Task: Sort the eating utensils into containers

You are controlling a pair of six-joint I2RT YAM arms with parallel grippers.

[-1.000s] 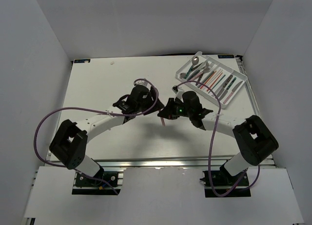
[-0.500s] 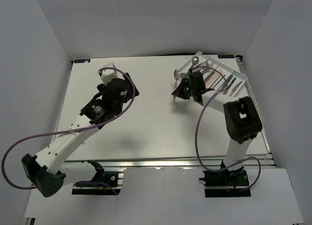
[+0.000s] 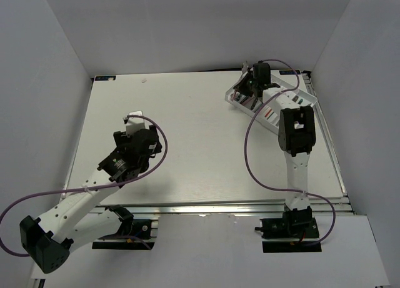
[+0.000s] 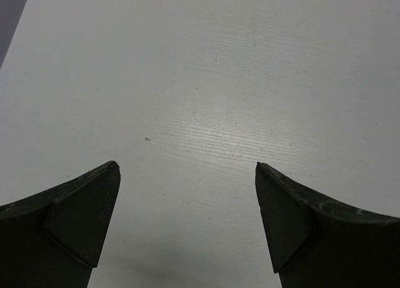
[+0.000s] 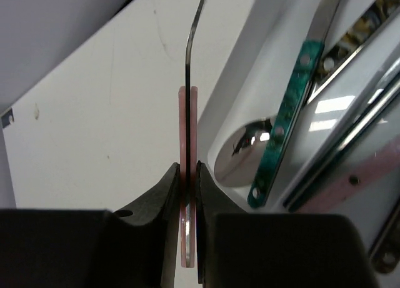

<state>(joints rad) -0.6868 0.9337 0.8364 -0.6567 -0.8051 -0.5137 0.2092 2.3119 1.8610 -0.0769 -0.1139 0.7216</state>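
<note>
My right gripper [image 5: 188, 170] is shut on a pink-handled utensil [image 5: 189, 113], seen edge-on, its thin metal shaft pointing away from me. It hangs just outside the left wall of the white tray [image 5: 250, 69]. A teal-handled utensil [image 5: 284, 122] lies in the tray's nearest compartment, and beyond it are more metal and pink handles [image 5: 350, 182]. From above, the right gripper [image 3: 249, 88] reaches over the tray's [image 3: 311, 100] left end, and several utensils [image 3: 270, 113] show in the compartments. My left gripper [image 4: 187, 169] is open over bare table and holds nothing.
White enclosure walls [image 3: 56, 63] surround the table [image 3: 187, 125]. The right arm [image 3: 294, 138] stretches along the table's right side to the far right corner. The left arm [image 3: 119, 163] lies at the near left.
The right arm carried the pink-handled utensil from the table's middle to the tray's left end. The left gripper opened and its arm drew back to the near left.
</note>
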